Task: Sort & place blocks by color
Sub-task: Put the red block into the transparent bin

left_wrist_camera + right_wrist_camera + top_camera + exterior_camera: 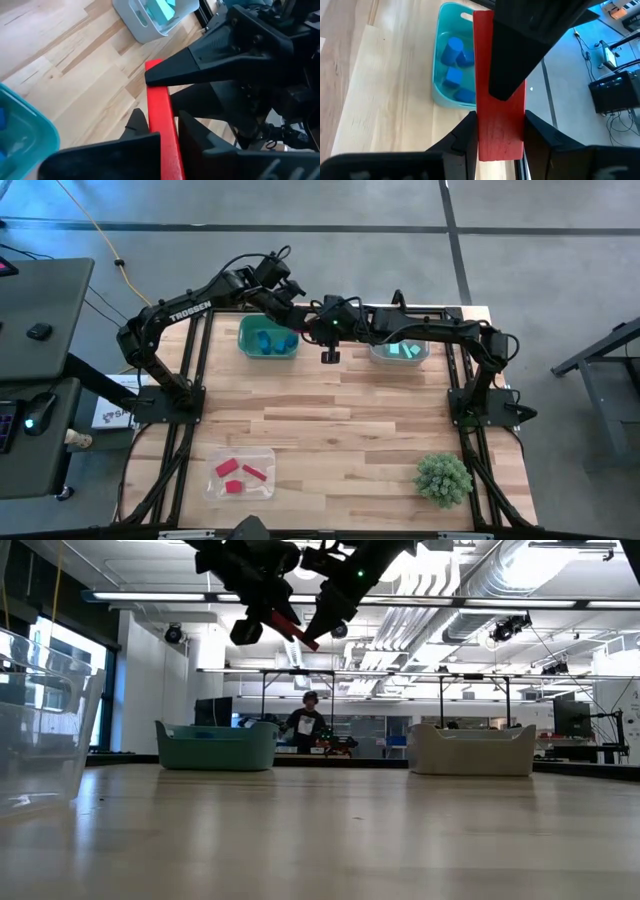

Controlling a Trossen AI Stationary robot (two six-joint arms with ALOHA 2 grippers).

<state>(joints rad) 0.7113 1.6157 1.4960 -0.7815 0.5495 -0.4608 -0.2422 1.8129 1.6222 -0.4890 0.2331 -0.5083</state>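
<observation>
From above we see the two arms meeting over the far middle of the table (pixel 330 415), between the teal bin (pixel 268 338) holding blue blocks (pixel 272 340) and the pale bin (pixel 400 351) holding light teal blocks (pixel 403 350). The left gripper (pixel 303 315) and the right gripper (pixel 318 320) crowd together there; the bar between them is hidden in this view. A clear tray (pixel 240 473) at the near left holds red blocks (pixel 240 471), and a spiky green ball (pixel 443 478) sits at the near right.

From table height we find both grippers raised well above the tabletop, with a red bar (pixel 293 631) tilted between them. The teal bin stands at the far left and the pale bin at the far right; a person (pixel 305 722) stands in the room behind.

Through the left wrist camera we see the left gripper's fingers (pixel 125 155) clenched on one end of the red bar, while the right gripper's dark fingers (pixel 195 65) clamp the other end.

Through the right wrist camera we see the right gripper's fingers (pixel 465 137) closed against the sides of the red bar, the left gripper's finger (pixel 520 55) lying across its far end, above the teal bin of blue blocks.
</observation>
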